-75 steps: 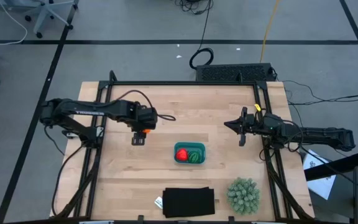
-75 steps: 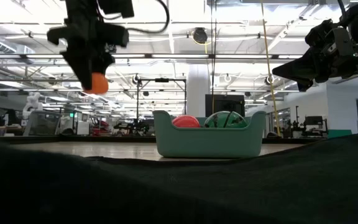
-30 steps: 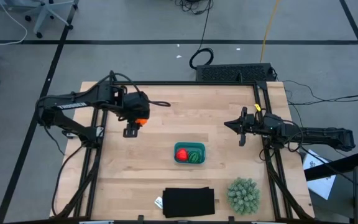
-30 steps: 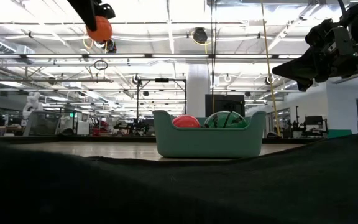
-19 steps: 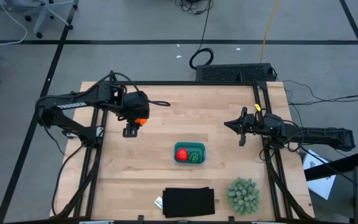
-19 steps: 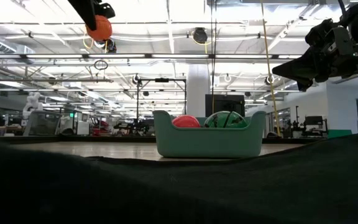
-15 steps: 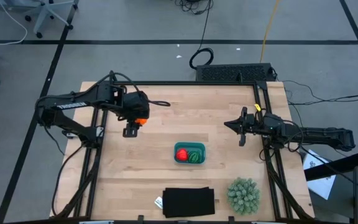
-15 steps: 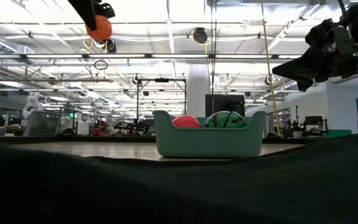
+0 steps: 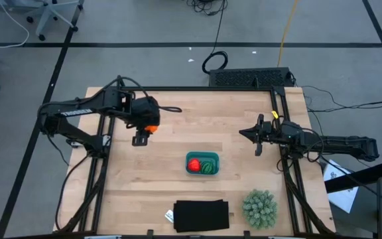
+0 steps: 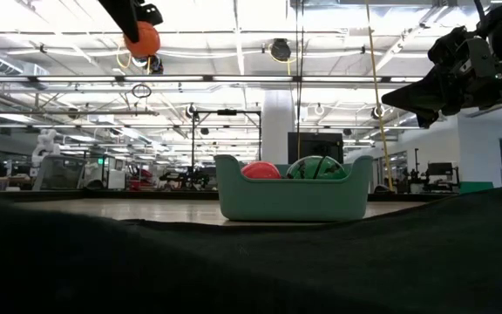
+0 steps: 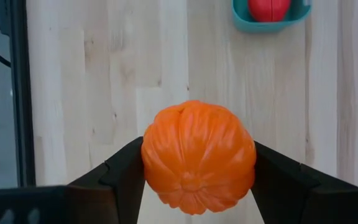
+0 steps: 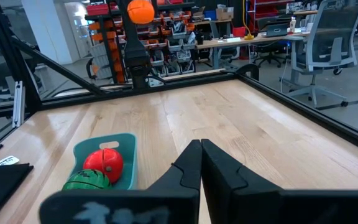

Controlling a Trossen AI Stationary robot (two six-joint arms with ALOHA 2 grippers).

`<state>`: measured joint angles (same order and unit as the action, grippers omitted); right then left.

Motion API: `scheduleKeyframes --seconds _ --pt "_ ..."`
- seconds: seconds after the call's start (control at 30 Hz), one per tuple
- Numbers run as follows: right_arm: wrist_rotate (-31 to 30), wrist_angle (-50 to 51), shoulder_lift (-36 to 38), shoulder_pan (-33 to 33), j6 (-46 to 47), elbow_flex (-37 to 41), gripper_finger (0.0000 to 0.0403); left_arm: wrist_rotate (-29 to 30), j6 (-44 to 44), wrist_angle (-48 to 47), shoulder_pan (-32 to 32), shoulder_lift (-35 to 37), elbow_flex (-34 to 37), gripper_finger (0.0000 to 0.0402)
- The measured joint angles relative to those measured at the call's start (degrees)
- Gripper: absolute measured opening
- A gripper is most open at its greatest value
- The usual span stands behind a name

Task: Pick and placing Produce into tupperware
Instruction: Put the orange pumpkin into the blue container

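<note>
While the orange round one (image 11: 198,157) sits pinched between the fingers (image 11: 114,177) of my left gripper (image 9: 144,129), I hold it high above the wooden table (image 9: 178,119), over the table's left half and well apart from the tupperware (image 9: 202,164). It is a ribbed little pumpkin shape, nearly as tall as it is wide, so it has no clear long axis; in my left wrist view its ribs run down to a small dimple on its lower face, and that dimpled end faces my wrist camera. My fingers press on its two opposite sides. From table height it shows near the top of the picture (image 10: 141,39), far above the container's rim.

Down on the table, the teal tupperware (image 10: 290,197) stands upright on the boards, its long axis running left to right across the table in the high view. Inside it lie the red one (image 9: 193,163) toward my left and the dark green round one (image 9: 208,167) toward my right, side by side and just beside each other.

Farther out, my right gripper (image 9: 258,137) hangs above the table's right side with its fingers (image 12: 199,163) pressed together on nothing. Near the front edge lie a black flat rectangle (image 9: 201,214) and a pale-green spiky plant ball (image 9: 259,208).
</note>
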<state>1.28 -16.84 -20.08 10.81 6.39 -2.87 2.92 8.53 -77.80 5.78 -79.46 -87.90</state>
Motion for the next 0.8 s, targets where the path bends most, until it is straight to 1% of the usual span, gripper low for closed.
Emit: scheduleKeyframes --seconds 0.17,0.37,0.5,0.67,0.8 --pt "0.00 0.00 0.00 0.00 0.00 0.00 0.0000 -0.18 -1.64 3.68 0.37 -0.12 0.00 0.0237" --pt "0.00 0.00 0.02 -0.01 0.01 -0.01 0.0000 -0.70 -1.77 7.57 0.35 -2.33 -0.02 0.0237" --pt "0.02 0.00 0.02 -0.02 0.00 -0.01 0.0000 -4.09 -0.82 10.64 0.13 -4.96 -0.02 0.0237" --pt "0.02 0.00 0.01 -0.01 0.00 -0.02 0.0000 -6.47 1.37 13.78 -0.32 -7.81 -0.02 0.0237" --pt "0.02 -0.02 0.00 -0.01 0.00 -0.01 0.0000 -8.59 1.47 16.73 -0.28 -9.70 -0.02 0.0237"
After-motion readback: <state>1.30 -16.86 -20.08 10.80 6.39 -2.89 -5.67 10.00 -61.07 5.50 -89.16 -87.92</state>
